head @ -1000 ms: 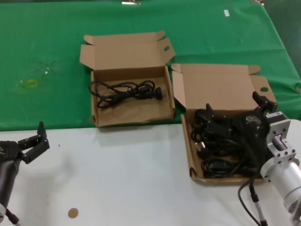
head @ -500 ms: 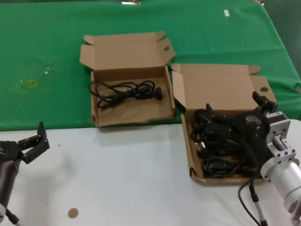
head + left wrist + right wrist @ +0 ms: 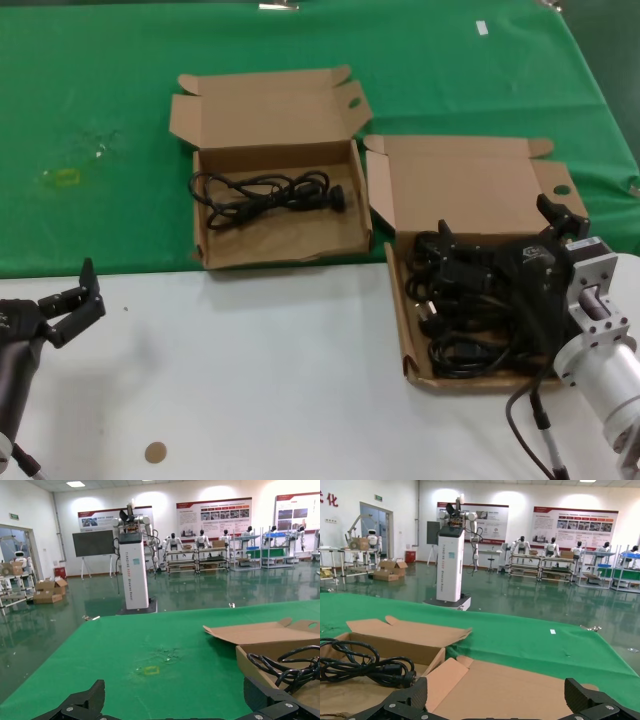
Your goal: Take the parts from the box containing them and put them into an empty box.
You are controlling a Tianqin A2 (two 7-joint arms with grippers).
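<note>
The right tool (image 3: 497, 240) hangs with its fingers spread wide over the black coiled power cables (image 3: 470, 310) heaped in the brown shallow cardboard carton with the straight front rim (image 3: 405, 330). Left of that carton, the ragged-rimmed brown carton (image 3: 275, 255) holds one black cable bundle (image 3: 270, 195). Farther left, the left tool (image 3: 72, 300) waits open above the white worktop (image 3: 260, 380).

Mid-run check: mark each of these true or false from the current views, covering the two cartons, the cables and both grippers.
1. Both cartons have their lids open. True.
2. The left carton holds no cable. False: one black cable lies inside it.
3. The right gripper is over the right carton, above its pile of cables. True.
4. The left gripper is inside the left carton. False: it sits apart, over the white table at the near left.
5. The right gripper's fingers are open. True.
</note>
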